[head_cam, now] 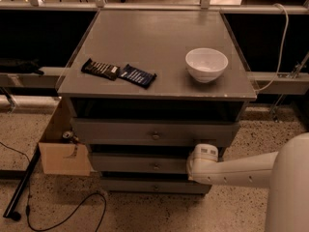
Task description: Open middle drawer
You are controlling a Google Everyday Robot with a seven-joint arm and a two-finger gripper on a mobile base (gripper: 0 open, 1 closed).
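camera view looks down at a grey cabinet (145, 37) with three drawer fronts stacked below its top. the gripper (199, 162) sits at the end of the white arm (241, 170) that reaches in from the right, low in front of the cabinet, against the right end of the middle drawer (130, 163). only the white wrist housing shows, so whether the gripper is released or clenched cannot be told, nor whether it touches the drawer front. the middle drawer is the second front down, with its small round knob (156, 166) at centre, left of the gripper and apart from it. its front sits under the top drawer (120, 131) and above the bottom drawer (145, 185).

on the cabinet top, a white bowl (206, 64) stands upright toward the right. two wrapped snack bars lie left of centre, end to end: a dark bar (100, 69) with a pale patch and a blue bar (138, 76); their print is too small to read. a cardboard box (65, 156) stands on the speckled floor just left of the cabinet, and a black cable (72, 211) curls on the floor in front.
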